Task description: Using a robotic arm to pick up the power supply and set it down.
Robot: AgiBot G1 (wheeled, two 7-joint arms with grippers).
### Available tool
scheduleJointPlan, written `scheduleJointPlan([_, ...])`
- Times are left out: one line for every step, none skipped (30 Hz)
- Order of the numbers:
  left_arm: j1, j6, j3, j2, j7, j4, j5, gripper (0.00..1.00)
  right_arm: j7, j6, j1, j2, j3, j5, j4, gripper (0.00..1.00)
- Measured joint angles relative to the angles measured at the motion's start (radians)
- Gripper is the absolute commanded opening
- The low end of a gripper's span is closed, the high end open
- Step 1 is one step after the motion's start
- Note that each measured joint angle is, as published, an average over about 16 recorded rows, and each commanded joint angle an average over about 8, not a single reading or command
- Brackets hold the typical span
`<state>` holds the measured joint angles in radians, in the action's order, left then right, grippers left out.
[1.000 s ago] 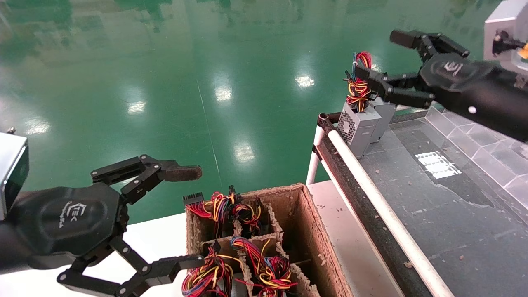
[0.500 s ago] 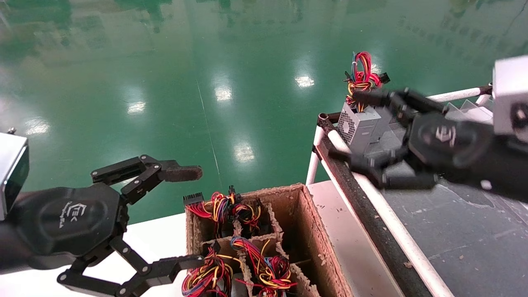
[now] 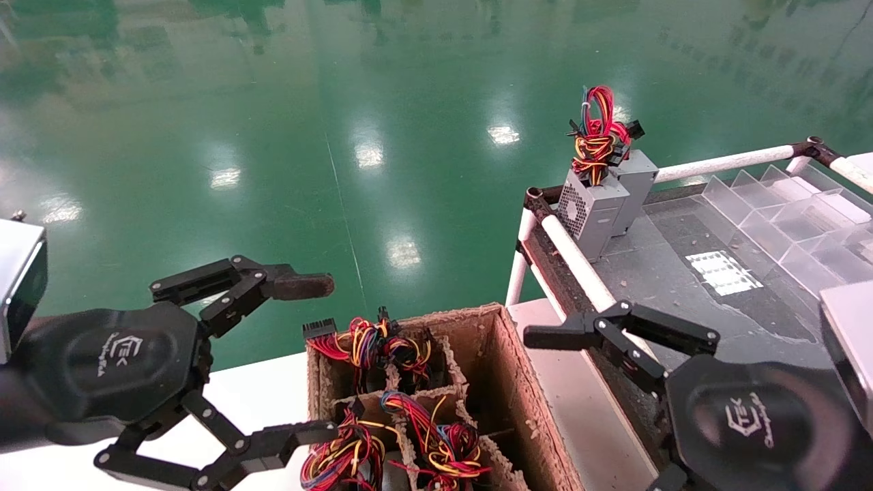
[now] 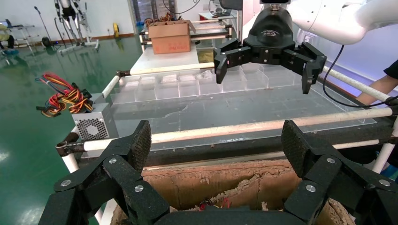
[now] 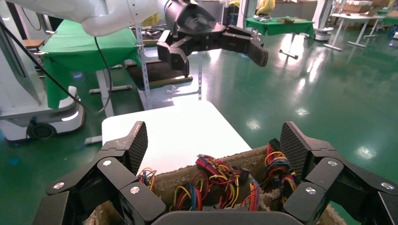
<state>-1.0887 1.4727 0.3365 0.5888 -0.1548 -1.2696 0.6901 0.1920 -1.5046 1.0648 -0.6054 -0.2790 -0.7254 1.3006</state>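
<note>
The power supply (image 3: pixel 638 183), a plain silver-grey box, stands upright at the far corner of the dark belt (image 3: pixel 750 341). A looped bundle of red, yellow and black wires (image 3: pixel 597 136) rises over it. No gripper touches it. My right gripper (image 3: pixel 580 409) hangs open and empty at the near right, over the right edge of the cardboard box (image 3: pixel 508 354). In the right wrist view its pads (image 5: pixel 137 146) frame wire bundles (image 5: pixel 211 180) in the box. The left wrist view shows the right gripper (image 4: pixel 263 77) open above the belt. My left gripper (image 3: pixel 310 360) stays open at the left, beside the box.
A second grey box with a perforated vent face (image 3: pixel 590 213) leans against the power supply. A white rail (image 3: pixel 580 273) edges the belt. Clear plastic dividers (image 3: pixel 784 218) line the far right. Several cells of the cardboard box hold wired units (image 3: pixel 436 443).
My right gripper has left the power supply at the far corner and swung back and down to the near right, open. The power supply stays standing. The left arm has not moved.
</note>
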Motion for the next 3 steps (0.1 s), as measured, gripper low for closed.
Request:
scheduleJointPlan([0.000, 0.000, 0.000, 0.000, 0.000, 0.000, 0.000, 1.00, 0.003, -0.003, -0.004, 0.002, 0.000, 0.002, 0.006, 1.00])
scheduleJointPlan([0.000, 0.000, 0.000, 0.000, 0.000, 0.000, 0.000, 1.00, 0.006, -0.006, -0.007, 0.005, 0.000, 0.004, 0.012, 1.00])
scheduleJointPlan([0.000, 0.000, 0.000, 0.000, 0.000, 0.000, 0.000, 1.00, 0.008, -0.009, -0.010, 0.006, 0.001, 0.005, 0.017, 1.00])
